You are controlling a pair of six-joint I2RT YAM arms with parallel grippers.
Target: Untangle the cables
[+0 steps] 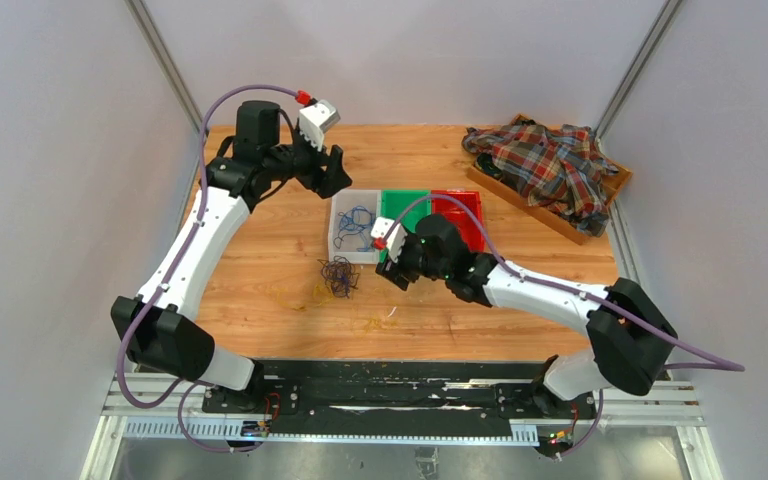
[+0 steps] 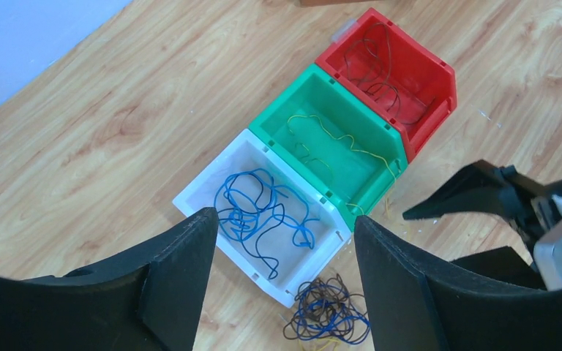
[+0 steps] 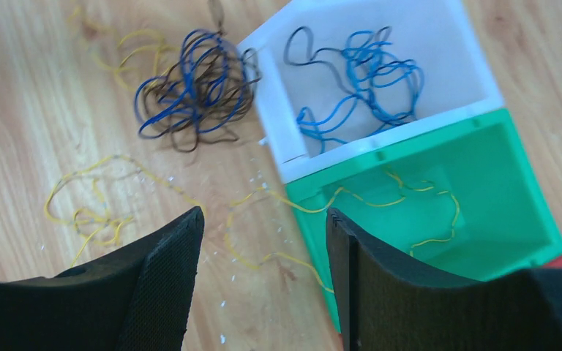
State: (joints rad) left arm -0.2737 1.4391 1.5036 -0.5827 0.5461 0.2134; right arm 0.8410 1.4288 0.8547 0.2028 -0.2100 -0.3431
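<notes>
A clump of tangled cables [image 1: 340, 275] [image 2: 329, 318] [image 3: 194, 91], blue and dark brown, lies on the wooden table just in front of a white bin [image 1: 337, 236] [image 2: 190, 201] [image 3: 267, 124] that holds blue wires. Beside that stand a green bin [image 1: 404, 195] [image 2: 278, 121] [image 3: 527, 212] with yellow wire and a red bin [image 1: 457, 195] [image 2: 439, 95] with dark wires. Loose yellow wires [image 3: 95, 212] lie on the table. My left gripper [image 1: 332, 170] [image 2: 285, 216] hovers open above the white bin, empty. My right gripper [image 1: 394, 274] [image 3: 263, 212] is open and empty at the green bin's near corner.
A plaid shirt [image 1: 550, 165] lies heaped in a wooden tray [image 1: 505, 190] at the back right. The three bins stand side by side in mid-table. One yellow wire [image 3: 293, 203] trails over the green bin's rim onto the table. Grey walls close in on both sides.
</notes>
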